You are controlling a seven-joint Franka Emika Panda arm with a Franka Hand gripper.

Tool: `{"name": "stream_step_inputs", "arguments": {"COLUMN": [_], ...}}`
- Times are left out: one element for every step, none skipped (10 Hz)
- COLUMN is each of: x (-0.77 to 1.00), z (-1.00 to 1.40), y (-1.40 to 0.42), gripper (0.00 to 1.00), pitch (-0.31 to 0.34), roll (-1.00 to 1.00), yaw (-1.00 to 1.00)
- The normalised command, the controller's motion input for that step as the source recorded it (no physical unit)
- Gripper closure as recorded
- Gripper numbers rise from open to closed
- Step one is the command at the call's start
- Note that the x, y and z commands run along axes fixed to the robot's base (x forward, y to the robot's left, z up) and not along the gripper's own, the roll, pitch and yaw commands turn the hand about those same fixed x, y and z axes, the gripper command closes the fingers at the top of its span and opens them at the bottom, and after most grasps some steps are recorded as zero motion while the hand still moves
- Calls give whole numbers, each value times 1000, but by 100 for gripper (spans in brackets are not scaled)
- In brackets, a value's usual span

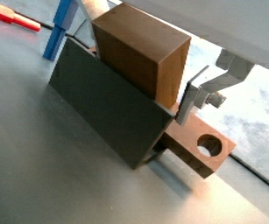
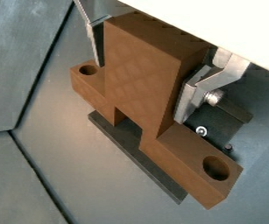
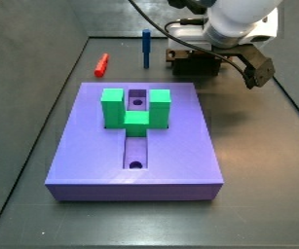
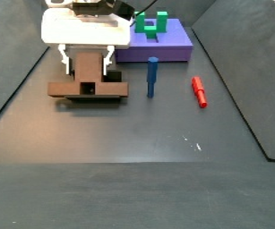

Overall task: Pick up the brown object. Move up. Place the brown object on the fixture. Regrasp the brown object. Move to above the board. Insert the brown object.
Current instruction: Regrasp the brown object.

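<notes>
So the end effector (image 4: pixel 90 64) is down at the small dark olive-black bracket fixture (image 1: pixel 107 109), with its flat silver finger plates (image 2: pixel 207 87) open around the tall upright part of the brown flat block with round holes at its ends (image 2: pixel 148 105). Looks like it has no hold of that brown block, jaws wide open around the block's upright section. In both wrist views the brown block sits on the fixture, its long base sticking out to either side of the end effector, one holed end visible past the dark wall (image 1: pixel 207 144).

In a side view the brown block (image 4: pixel 90 88) is directly under the end effector, resting low near the dark table (image 4: pixel 127 152). The thin blue upright peg (image 4: pixel 153 76) stands just beside it, and the small red peg (image 4: pixel 200 90) lies further out past that. The big lavender-purple board (image 3: pixel 138 146) with the green U-shaped piece (image 3: pixel 134 109) is well apart from the end effector
</notes>
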Motion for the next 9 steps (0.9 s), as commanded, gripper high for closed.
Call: {"name": "stream_step_inputs", "arguments": {"x": [-29, 0, 0, 0, 0, 0, 0, 0, 0], "z": [89, 0, 0, 0, 0, 0, 0, 0, 0], "y": [-126, -94, 0, 0, 0, 0, 0, 0, 0], "gripper": [0, 0, 0, 0, 100, 100, 100, 100, 100], "pitch": [3, 14, 0, 0, 0, 0, 0, 0, 0], "roll": [594, 406, 80, 0, 0, 0, 0, 0, 0], "yaw": [97, 17, 0, 0, 0, 0, 0, 0, 0]}}
